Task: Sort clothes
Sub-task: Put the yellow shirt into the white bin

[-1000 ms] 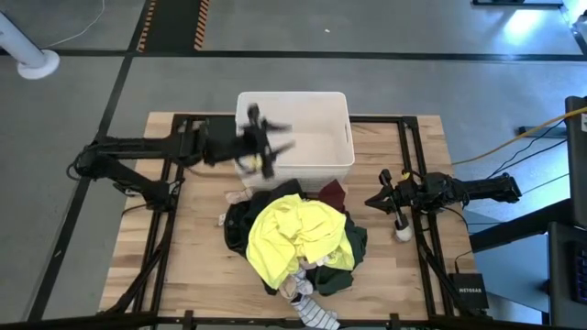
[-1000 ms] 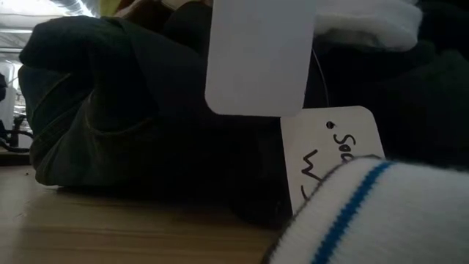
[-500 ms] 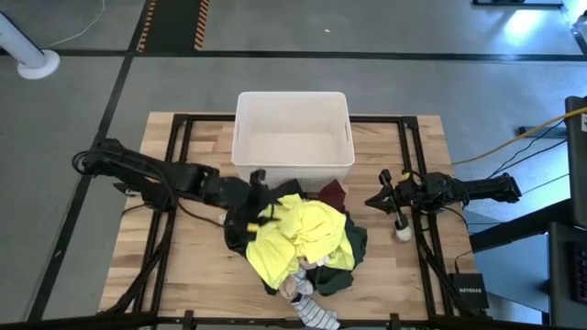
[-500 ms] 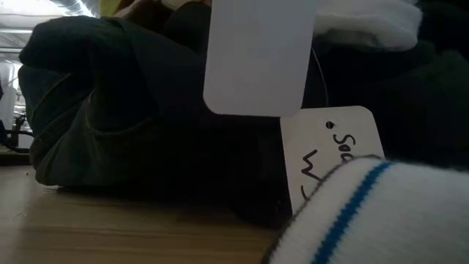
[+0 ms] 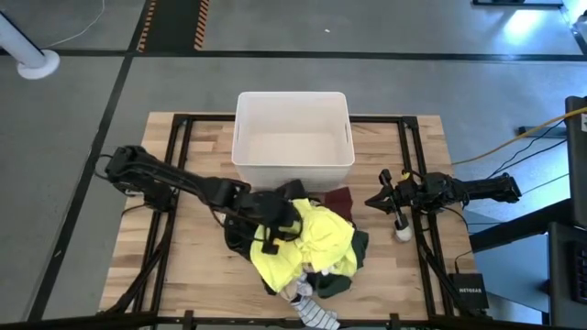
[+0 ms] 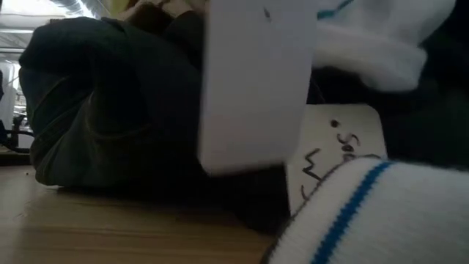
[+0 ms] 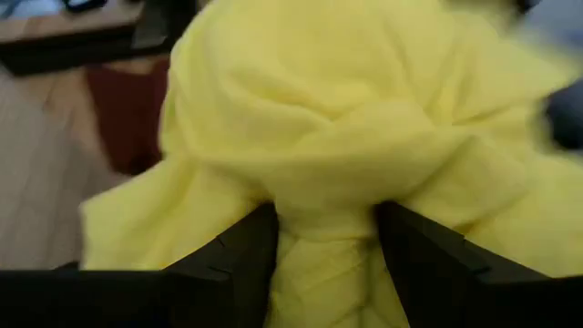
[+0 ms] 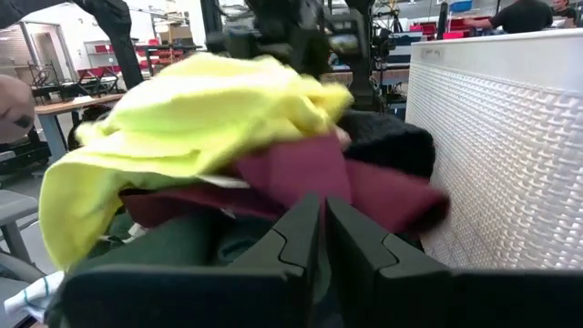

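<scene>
1. Now the left pincer (image 5: 278,223) is down on the heap of clothes (image 5: 303,252), which sits on the table (image 5: 197,266) at six o'clock from the white bin (image 5: 293,137). In the left wrist view its fingers (image 7: 239,260) stand about half open with a fold of the yellow garment (image 7: 337,137) bulging between them, nothing clamped yet.

2. Risk one: the yellow garment drapes over most of the pile. Close here and it could drag the dark green (image 5: 353,246) and black pieces (image 5: 240,236) up with it, since they look tangled underneath.

3. Risk two: the bunched fold is thick and soft, so a shallow bite may slip free on the lift and drop the garment short of the bin.

4. Risk three: the maroon garment (image 5: 341,198) lies at the pile's one o'clock edge, just beside the bin wall; a sweeping pull could shove it or nudge the bin.

5. Over at three o'clock the right pincer (image 5: 389,197) waits with its fingers closed on nothing, beside the small white ball (image 5: 403,234). It looks clear of the action, though a swinging garment could brush it.

6. Down at six o'clock, the striped piece (image 5: 316,314) hangs near the table's edge and could slide off.
</scene>
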Robot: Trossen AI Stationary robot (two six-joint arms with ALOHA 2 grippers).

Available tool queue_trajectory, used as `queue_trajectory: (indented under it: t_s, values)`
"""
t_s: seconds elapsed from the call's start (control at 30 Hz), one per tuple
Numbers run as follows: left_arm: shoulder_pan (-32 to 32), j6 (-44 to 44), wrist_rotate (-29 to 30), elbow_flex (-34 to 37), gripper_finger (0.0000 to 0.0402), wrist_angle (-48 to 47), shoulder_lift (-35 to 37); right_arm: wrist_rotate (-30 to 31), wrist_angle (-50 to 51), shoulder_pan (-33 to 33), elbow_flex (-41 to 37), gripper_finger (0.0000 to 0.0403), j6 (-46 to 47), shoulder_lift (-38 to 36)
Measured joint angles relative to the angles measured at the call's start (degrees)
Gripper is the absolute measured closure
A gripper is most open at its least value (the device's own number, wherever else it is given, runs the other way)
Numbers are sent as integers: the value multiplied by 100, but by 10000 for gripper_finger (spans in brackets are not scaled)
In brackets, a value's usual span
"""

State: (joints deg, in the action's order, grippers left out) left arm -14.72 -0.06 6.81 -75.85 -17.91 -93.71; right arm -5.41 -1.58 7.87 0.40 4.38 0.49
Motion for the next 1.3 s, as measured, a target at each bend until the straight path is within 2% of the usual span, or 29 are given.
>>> queue_trajectory:
  t_s: [0.17, 0.27, 0.4, 0.6, 0.67, 0.87, 1.1, 1.3]
  values:
    - [141, 8, 263, 0, 218, -1, -247, -2, 0, 0, 0, 363, 0, 0]
    - [172, 48, 300, 0, 231, 22, -267, -2, 0, 0, 0, 363, -2, 0]
    - [166, 103, 331, 0, 276, 272, -236, 0, 0, 0, 0, 363, -1, 0]
    - [132, 504, 341, 0, 372, 526, -230, 0, 2, 0, 0, 363, -1, 0]
    - [133, 565, 344, 0, 390, 621, -230, 0, 0, 0, 0, 363, 0, 0]
    - [111, 939, 353, 2, 379, 1374, -134, 0, 1, 0, 0, 363, 0, 1]
    - [118, 1429, 352, 2, 394, 2307, 185, 0, 6, 0, 0, 363, 0, 2]
    - [175, 1761, 398, 2, 382, 3178, 437, 0, 0, 0, 0, 363, 0, 2]
